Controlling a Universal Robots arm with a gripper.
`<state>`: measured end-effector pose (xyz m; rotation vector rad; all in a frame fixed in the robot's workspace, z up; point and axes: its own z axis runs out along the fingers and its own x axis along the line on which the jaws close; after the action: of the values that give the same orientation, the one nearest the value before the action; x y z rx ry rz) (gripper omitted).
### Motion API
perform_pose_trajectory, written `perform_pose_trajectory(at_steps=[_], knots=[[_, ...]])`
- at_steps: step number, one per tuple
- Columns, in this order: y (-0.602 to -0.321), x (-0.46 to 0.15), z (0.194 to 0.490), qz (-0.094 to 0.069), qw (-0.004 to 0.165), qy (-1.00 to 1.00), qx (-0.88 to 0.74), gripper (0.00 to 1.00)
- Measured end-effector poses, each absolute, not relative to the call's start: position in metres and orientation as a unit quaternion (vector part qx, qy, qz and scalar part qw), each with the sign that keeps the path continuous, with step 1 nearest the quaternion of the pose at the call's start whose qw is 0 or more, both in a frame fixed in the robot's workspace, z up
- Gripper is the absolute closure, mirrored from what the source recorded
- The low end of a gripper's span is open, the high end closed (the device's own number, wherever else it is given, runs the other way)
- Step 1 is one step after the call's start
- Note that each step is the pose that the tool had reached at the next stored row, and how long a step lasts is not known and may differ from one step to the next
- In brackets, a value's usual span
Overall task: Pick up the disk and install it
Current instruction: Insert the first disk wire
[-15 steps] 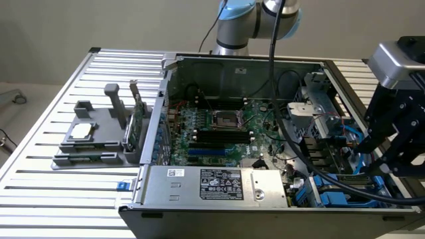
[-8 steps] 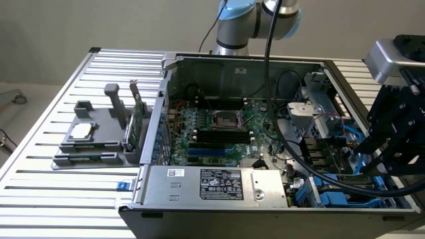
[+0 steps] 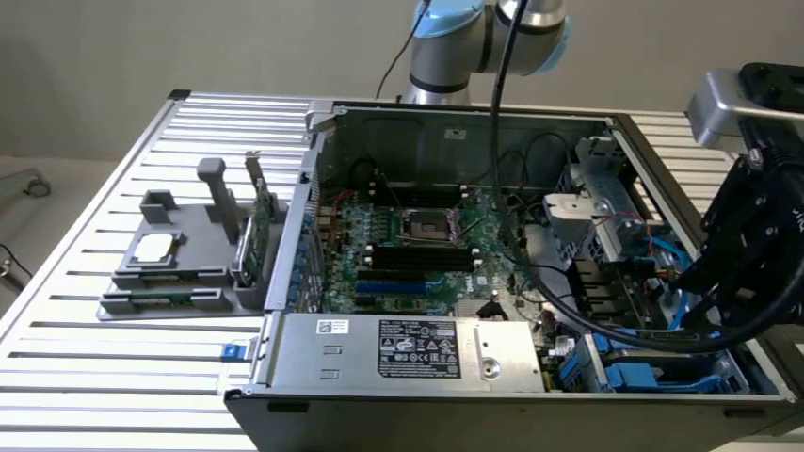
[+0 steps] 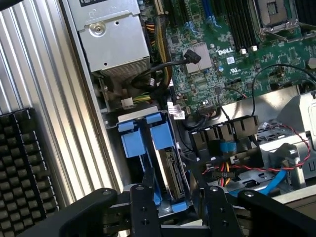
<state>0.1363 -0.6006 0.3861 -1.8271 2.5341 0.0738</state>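
Disk stands on edge in the blue drive bay, lower right of the exterior view, between part-open fingers; whether they grip it I cannot tell. Beyond lies the green motherboard.

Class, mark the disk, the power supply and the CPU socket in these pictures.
disk point(image 4: 171, 170), wrist view, exposed metal edge.
power supply point(image 3: 419, 348), exterior view, its label.
CPU socket point(image 3: 425, 226), exterior view, socket centre.
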Motion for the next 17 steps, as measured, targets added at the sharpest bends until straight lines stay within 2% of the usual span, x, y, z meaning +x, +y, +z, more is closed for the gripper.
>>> perform_pose_trajectory(at_steps=[17], knots=[[-0.6006, 0.1363, 0.3784, 0.03, 0.017, 0.882, -0.469, 0.58]])
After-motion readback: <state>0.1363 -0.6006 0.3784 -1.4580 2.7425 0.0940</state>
